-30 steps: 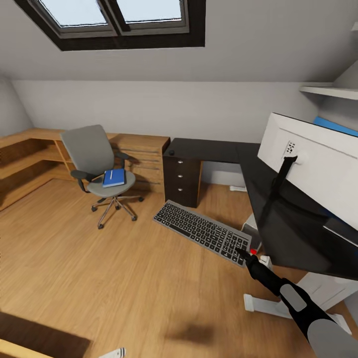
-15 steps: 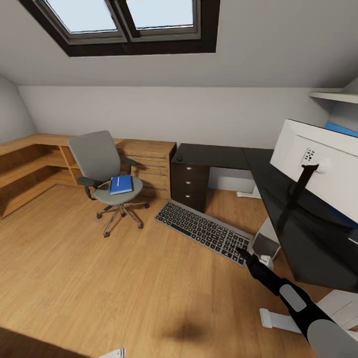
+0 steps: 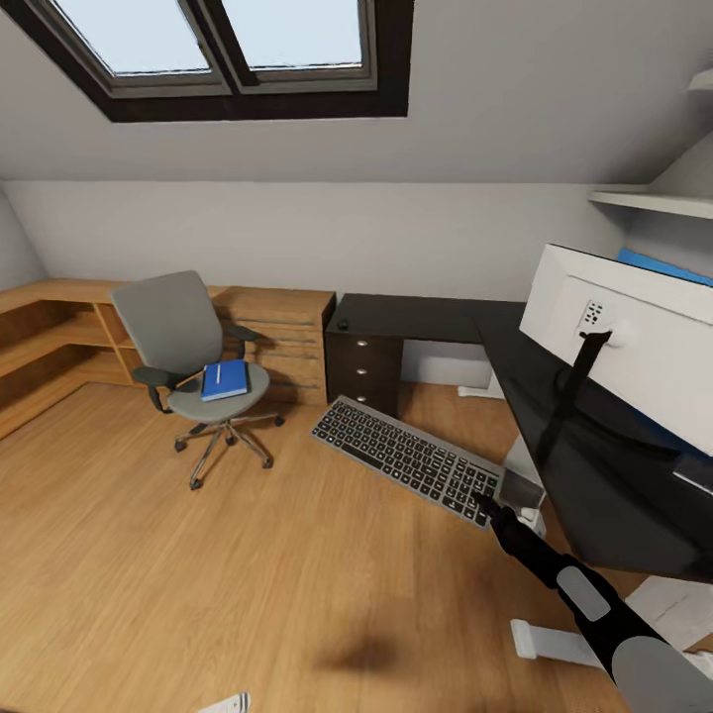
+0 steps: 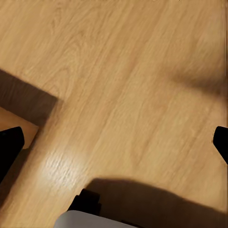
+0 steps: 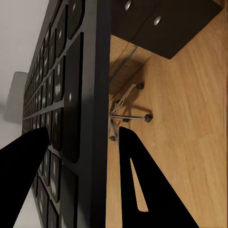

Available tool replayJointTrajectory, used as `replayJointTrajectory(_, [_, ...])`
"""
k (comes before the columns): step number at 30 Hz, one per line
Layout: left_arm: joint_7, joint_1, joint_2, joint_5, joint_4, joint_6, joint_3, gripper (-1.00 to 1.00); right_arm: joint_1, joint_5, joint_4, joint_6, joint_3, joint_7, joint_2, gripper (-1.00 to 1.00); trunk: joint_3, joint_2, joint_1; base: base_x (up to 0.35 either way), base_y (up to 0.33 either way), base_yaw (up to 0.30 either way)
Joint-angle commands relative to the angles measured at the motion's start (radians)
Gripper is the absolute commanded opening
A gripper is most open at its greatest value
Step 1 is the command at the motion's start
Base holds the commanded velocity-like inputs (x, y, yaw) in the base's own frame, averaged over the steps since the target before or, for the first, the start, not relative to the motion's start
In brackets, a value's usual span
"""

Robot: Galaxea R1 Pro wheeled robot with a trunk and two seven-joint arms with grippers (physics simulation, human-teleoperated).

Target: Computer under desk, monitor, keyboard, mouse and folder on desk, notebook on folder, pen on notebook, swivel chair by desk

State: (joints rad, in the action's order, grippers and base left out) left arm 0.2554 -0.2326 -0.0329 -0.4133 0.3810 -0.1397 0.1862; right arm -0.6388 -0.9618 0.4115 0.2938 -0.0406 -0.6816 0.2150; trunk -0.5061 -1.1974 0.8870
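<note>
- The right gripper [image 3: 485,502] pinches one short end of the keyboard [image 3: 406,460] and holds it in the air above the wooden floor [image 3: 198,574], with the far end of the keyboard pointing toward the drawer unit.
- In the right wrist view, the two black fingers [image 5: 137,185] sit on either side of the keyboard's [image 5: 71,109] thin edge, one over the key face and one behind it.
- The left gripper [image 4: 114,142] hangs over bare floor [image 4: 118,71] with its fingertips at opposite edges of the left wrist view, spread wide apart and holding nothing.
- The desk [image 3: 436,317] runs along the far wall and turns down the right side of the head view; its dark drawer unit [image 3: 361,368] stands beside a light wooden dresser [image 3: 282,332].
- The monitor [image 3: 634,342] stands on the near wing of the desk, its white back facing the camera.
- The mouse [image 3: 343,325] is a small dark shape on the desk corner above the drawers.
- The swivel chair [image 3: 193,361] stands on the floor in front of the dresser, apart from the desk.
- The folder [image 3: 225,380] lies flat on the chair's seat.
- A dark-framed skylight [image 3: 218,50] is set in the sloped wall above.
</note>
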Motion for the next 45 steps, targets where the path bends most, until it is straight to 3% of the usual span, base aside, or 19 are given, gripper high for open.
replayJointTrajectory(1, [0.007, -0.001, 0.001, -0.009, 0.0, -0.004, 0.009, 1.0, -0.001, -0.007, 0.0, 0.01, -0.004, -0.003, 0.0, -1.0, 0.0, -0.001, 0.0, 0.013, 0.008, -0.245])
replayJointTrajectory(9, [0.007, -0.001, 0.001, -0.009, -0.001, -0.004, 0.009, 1.0, -0.001, -0.007, 0.0, 0.01, -0.004, -0.003, 0.0, -1.0, 0.008, -0.001, 0.0, 0.03, 0.03, -0.248])
replayJointTrajectory(22, [0.007, -0.001, 0.001, -0.009, -0.001, -0.004, 0.009, 1.0, 0.0, -0.006, 0.0, 0.01, -0.004, -0.003, 0.0, -1.0, 0.021, -0.001, 0.0, 0.307, 0.067, -0.237])
replayJointTrajectory(33, [0.007, -0.001, 0.001, -0.009, -0.001, -0.004, 0.009, 1.0, -0.001, -0.006, 0.0, 0.006, -0.003, -0.001, -0.001, -1.0, 0.022, -0.001, 0.0, 0.301, 0.03, -0.026])
replayJointTrajectory(37, [0.007, -0.001, 0.001, -0.009, -0.001, -0.003, 0.009, 1.0, -0.001, -0.007, -0.002, -0.051, -0.004, -0.001, -0.014, -1.0, 0.022, -0.001, 0.0, 0.257, 0.201, 0.0])
replayJointTrajectory(45, [0.006, -0.001, 0.001, -0.009, -0.001, -0.003, 0.009, 1.0, 0.0, -0.013, -0.003, -0.056, -0.005, 0.001, -0.02, -1.0, 0.022, -0.001, 0.0, 0.244, 0.153, 0.0])
